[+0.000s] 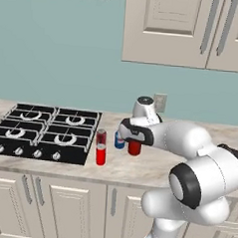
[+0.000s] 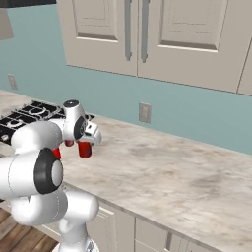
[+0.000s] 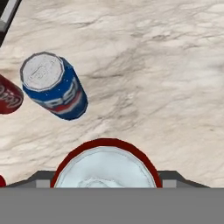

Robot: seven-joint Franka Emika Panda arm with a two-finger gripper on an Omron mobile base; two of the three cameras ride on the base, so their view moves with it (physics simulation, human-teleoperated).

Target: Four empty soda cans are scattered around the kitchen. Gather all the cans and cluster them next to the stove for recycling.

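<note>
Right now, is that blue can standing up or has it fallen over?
Standing up. The blue can shows its round silver top to the hand view, with its base on the counter.

- Stove [image 1: 43, 131]: flat black four-burner cooktop with grates and a front row of silver knobs, set into the desk.
- Red soda can [image 1: 101, 147]: upright, just right of the stove.
- Blue soda can [image 3: 54, 86]: silver top, upright, near the red ones.
- Second red can [image 2: 84, 148]: upright between the jaws; whether it rests on the desk is hard to tell.
- Third red can [image 3: 8, 97]: partly seen beside the blue one.
</note>
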